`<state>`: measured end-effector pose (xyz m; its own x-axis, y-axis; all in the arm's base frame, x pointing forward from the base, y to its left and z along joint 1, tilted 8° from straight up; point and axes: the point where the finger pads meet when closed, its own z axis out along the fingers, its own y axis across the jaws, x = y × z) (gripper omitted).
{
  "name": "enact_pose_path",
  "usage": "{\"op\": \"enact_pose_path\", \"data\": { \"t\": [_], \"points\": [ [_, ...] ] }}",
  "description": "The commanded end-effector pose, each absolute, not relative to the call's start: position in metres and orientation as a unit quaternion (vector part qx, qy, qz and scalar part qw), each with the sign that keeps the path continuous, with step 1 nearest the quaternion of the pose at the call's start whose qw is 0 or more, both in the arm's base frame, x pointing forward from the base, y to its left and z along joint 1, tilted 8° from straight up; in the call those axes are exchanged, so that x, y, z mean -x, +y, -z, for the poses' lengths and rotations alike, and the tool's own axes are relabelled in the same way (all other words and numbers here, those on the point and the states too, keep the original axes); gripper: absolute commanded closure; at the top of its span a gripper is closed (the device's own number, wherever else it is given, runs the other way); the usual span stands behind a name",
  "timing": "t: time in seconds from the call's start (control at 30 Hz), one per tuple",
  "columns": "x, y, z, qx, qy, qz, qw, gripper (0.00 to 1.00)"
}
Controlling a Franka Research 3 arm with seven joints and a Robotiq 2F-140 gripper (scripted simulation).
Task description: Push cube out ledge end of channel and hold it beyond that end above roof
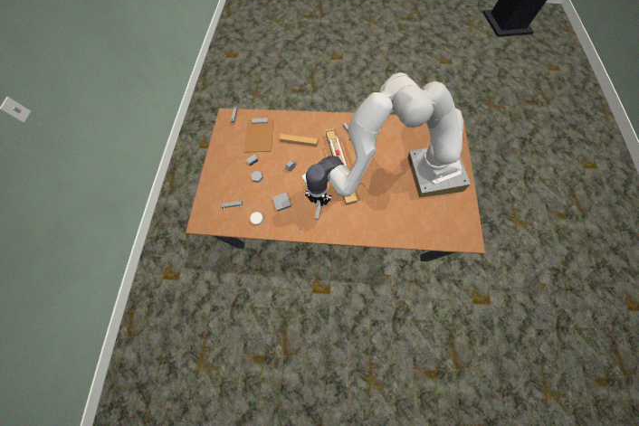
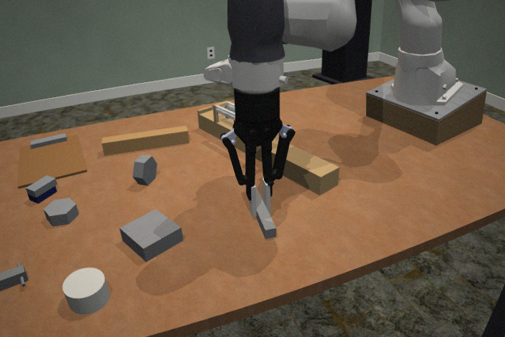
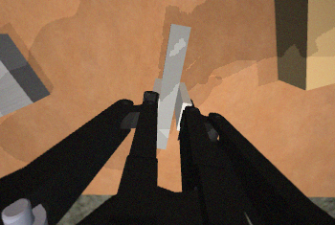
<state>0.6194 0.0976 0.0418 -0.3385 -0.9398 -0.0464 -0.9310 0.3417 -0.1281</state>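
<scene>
The gripper (image 1: 318, 200) (image 2: 260, 204) (image 3: 170, 98) points down with its fingers shut on a slim grey bar (image 1: 317, 213) (image 2: 267, 225) (image 3: 176, 58). The bar lies low at the table and slants between the pads. The wooden channel (image 1: 350, 200) (image 2: 312, 164) (image 3: 325, 70) stands beyond the gripper, partly hidden by hand and arm. White roof rails (image 2: 224, 111) cover part of its far half. The red cube (image 1: 337, 152) shows between the rails inside the channel. The lip is too small to make out clearly.
On the table (image 1: 413, 225) are a square grey block (image 1: 281, 201) (image 2: 151, 233), a white cylinder (image 1: 256, 218) (image 2: 86, 290), a hexagonal piece (image 2: 61, 211), a tilted grey piece (image 2: 144, 169), a wooden beam (image 1: 298, 139) (image 2: 145, 140) and a thin brown board (image 1: 258, 137) (image 2: 51, 162).
</scene>
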Motion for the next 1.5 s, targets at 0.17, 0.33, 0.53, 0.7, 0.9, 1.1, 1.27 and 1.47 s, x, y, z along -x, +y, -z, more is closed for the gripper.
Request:
{"op": "enact_pose_path", "data": {
  "t": [0.17, 0.33, 0.53, 0.7, 0.9, 1.1, 1.27, 1.47],
  "points": [
    [-0.613, 0.098, -0.103, 0.574, 0.816, 0.041, 0.058, 1.00],
    [-0.607, 0.098, -0.144, 0.574, 0.816, 0.041, 0.058, 1.00],
    [-0.607, 0.098, -0.148, 0.574, 0.816, 0.041, 0.058, 1.00],
    [-0.607, 0.098, -0.148, 0.574, 0.816, 0.041, 0.058, 1.00],
    [-0.607, 0.098, -0.148, 0.574, 0.816, 0.041, 0.058, 1.00],
    [-0.607, 0.098, -0.148, 0.574, 0.816, 0.041, 0.058, 1.00],
    [-0.607, 0.098, -0.148, 0.574, 0.816, 0.041, 0.058, 1.00],
    [-0.607, 0.098, -0.148, 0.574, 0.816, 0.041, 0.058, 1.00]
  ]
}}
